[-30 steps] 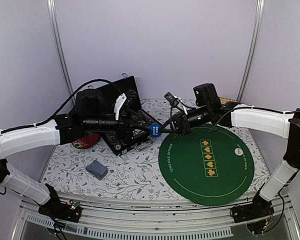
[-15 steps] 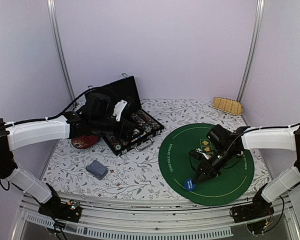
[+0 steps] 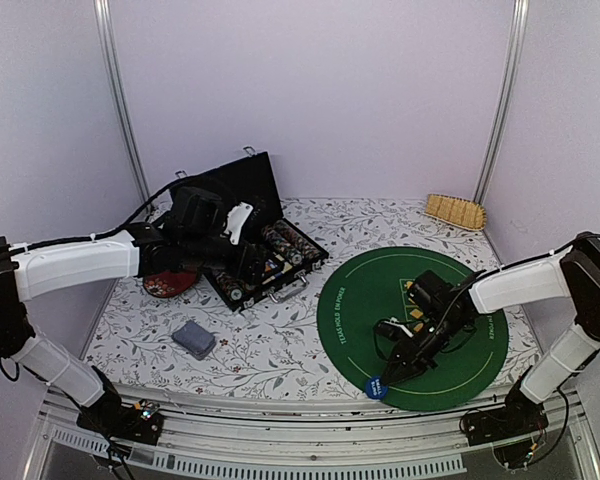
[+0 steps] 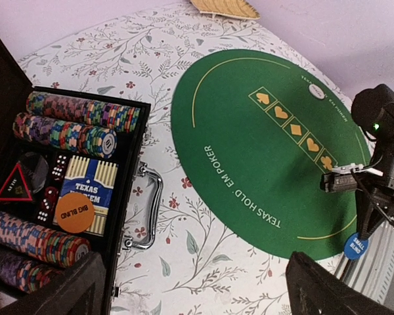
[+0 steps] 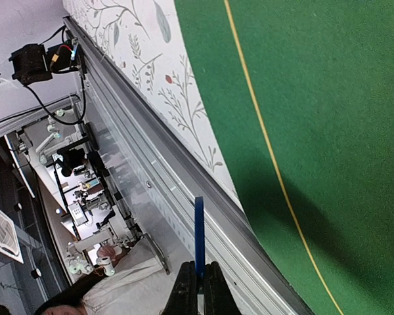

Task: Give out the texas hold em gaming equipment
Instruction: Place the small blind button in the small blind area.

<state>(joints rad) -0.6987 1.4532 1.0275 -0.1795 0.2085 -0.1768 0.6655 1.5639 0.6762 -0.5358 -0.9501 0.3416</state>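
Observation:
My right gripper (image 3: 388, 379) is shut on a blue button disc (image 3: 378, 387), held just over the near edge of the round green felt mat (image 3: 380, 300). In the right wrist view the blue disc (image 5: 199, 230) stands edge-on between my fingers (image 5: 198, 289). The left wrist view shows it too (image 4: 356, 245). My left gripper (image 3: 242, 262) is open and empty, hovering over the open black case (image 3: 242, 190). The case holds rows of striped poker chips (image 4: 72, 115), an orange button disc (image 4: 74, 212), a boxed deck and dice. A white button disc (image 3: 479, 302) lies on the mat's right side.
A grey-blue card stack (image 3: 193, 338) lies on the floral cloth at the near left. A dark-red round dish (image 3: 170, 283) sits left of the case. A straw basket (image 3: 455, 211) lies at the far right. The table's metal front rail (image 5: 171, 184) runs just beyond the mat.
My right gripper carried the blue disc from beside the case across the mat to its near edge, shifting slightly nearer and left in the last half second. The left arm pulled back towards the case.

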